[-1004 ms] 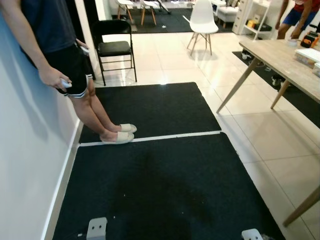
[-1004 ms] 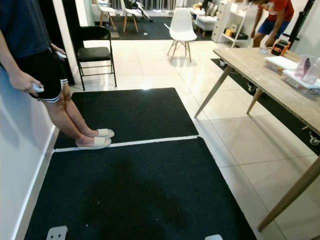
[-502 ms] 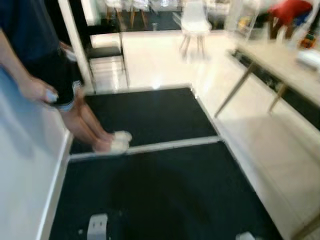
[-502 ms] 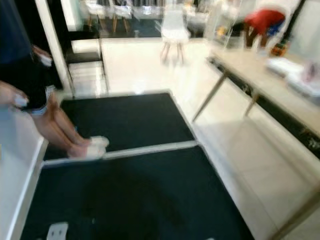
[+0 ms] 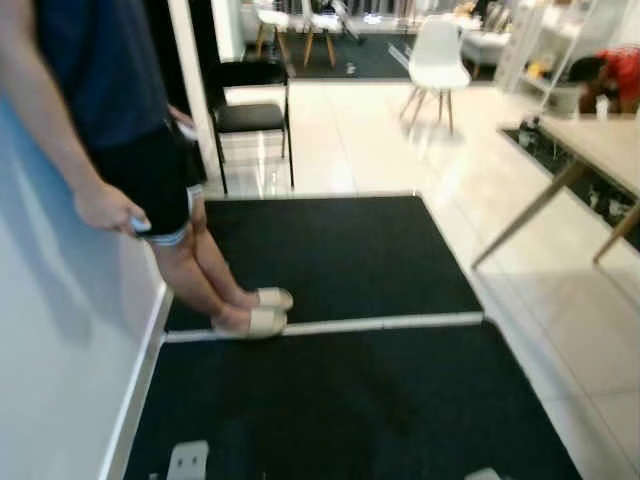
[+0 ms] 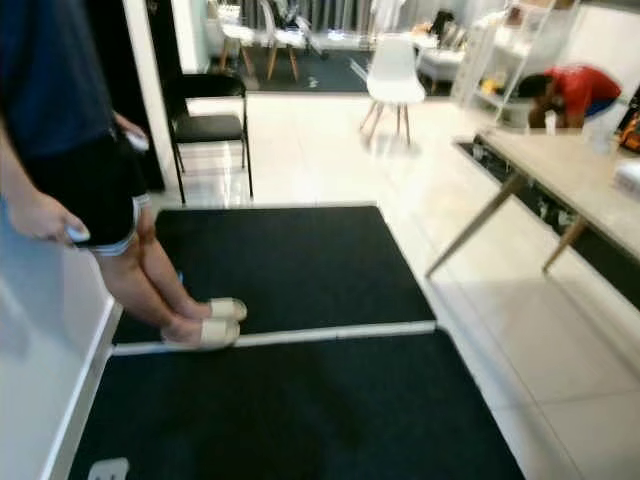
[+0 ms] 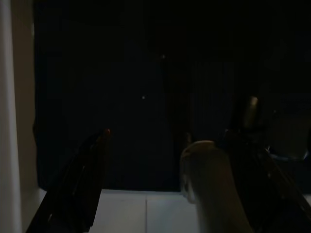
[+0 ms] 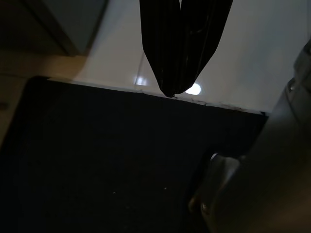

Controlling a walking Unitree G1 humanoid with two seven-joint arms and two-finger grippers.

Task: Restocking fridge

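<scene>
Writing: none readable.
Right gripper (image 8: 176, 92): hangs over black mat (image 5: 340, 400), fingers pressed together, empty.
Left gripper (image 7: 165, 160): hangs idle, fingers spread apart, empty.

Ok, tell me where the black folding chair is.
In the left eye view the black folding chair stands upper left, beyond the black mats, behind the standing person.

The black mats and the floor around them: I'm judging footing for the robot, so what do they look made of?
The black mats look like matte carpet or fabric, dull with no glare. The floor looks like glossy glazed tile: grout lines and light reflections show.
</scene>
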